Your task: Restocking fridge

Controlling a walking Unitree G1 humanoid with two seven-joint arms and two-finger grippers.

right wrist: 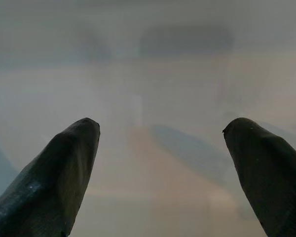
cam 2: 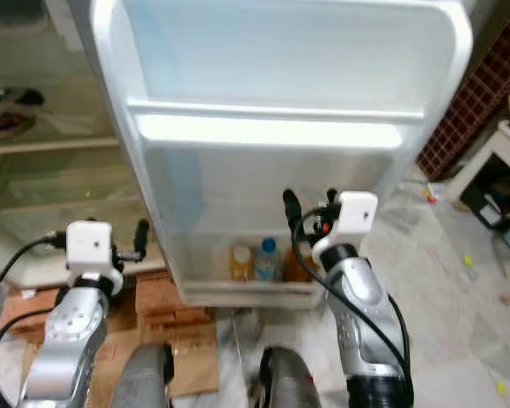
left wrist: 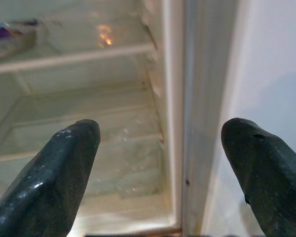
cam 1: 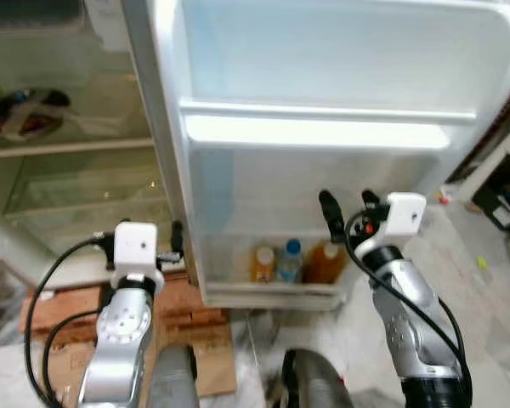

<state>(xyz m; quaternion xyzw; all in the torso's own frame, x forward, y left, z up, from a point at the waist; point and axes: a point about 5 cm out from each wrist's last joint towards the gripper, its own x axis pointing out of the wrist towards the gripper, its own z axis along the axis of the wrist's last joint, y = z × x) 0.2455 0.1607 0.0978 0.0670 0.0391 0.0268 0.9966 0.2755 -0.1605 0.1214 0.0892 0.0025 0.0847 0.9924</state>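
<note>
Blurred bottles (cam 1: 293, 262) in door shelf (cam 1: 272, 293) | right pincer (cam 1: 350, 210) spread, empty

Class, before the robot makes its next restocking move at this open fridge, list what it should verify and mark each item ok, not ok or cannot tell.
1. White fridge door swung open: ok.
2. Right gripper open, holding nothing: ok.
3. Left gripper open, holding nothing: ok.
4. Room on the bottom door shelf beside the orange bottle, blue-capped clear bottle and amber bottle: cannot tell.
5. Item ready to stock: not ok, neither gripper holds one.
6. Glass shelves inside the fridge reachable: cannot tell.
</note>
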